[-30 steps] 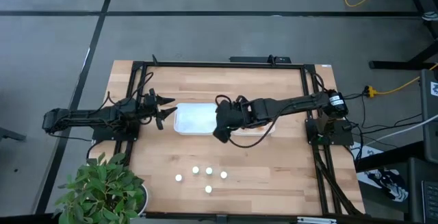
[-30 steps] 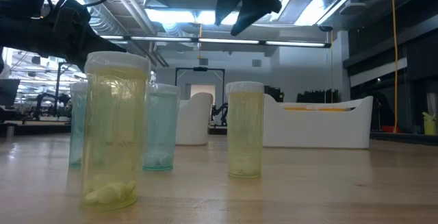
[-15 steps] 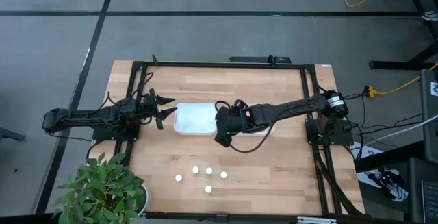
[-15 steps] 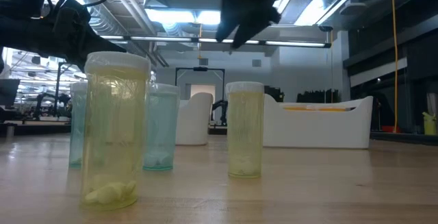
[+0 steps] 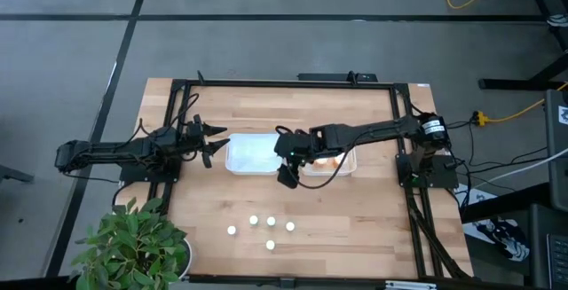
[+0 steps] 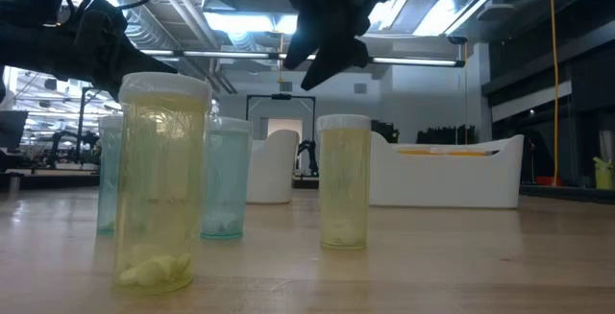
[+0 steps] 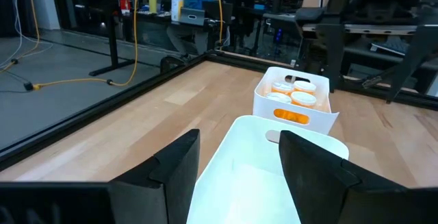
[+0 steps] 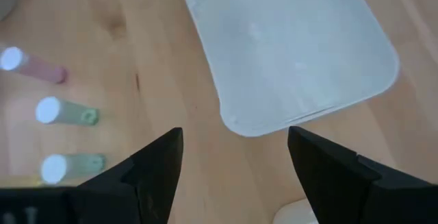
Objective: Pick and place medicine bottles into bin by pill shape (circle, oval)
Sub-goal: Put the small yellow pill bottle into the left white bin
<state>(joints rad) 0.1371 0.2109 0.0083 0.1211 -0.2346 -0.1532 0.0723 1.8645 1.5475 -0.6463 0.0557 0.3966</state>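
Five small pale bottles with white caps stand upright near the table's front edge [image 5: 262, 229]; in the low view they are yellowish [image 6: 163, 184] and greenish [image 6: 227, 181]. Orange bottles stand in the right white bin [image 5: 335, 160], also seen in the left wrist view [image 7: 293, 95]. The left white bin [image 5: 251, 155] is empty. My right gripper [image 5: 286, 176] hangs open and empty over the bare table, just in front of the gap between the bins; its wrist view shows the open fingers [image 8: 233, 162]. My left gripper [image 5: 213, 141] is open and empty, level, at the left bin's left end [image 7: 236, 155].
A potted green plant [image 5: 133, 246] stands at the table's near left corner. A black frame [image 5: 404, 104] runs along the table's edges. Bare wood lies between the bins and the row of small bottles.
My right gripper has drifted a little toward the table's near edge and left, away from the right bin, and has come slightly lower. It has stayed open and empty. The bottles and bins have kept still.
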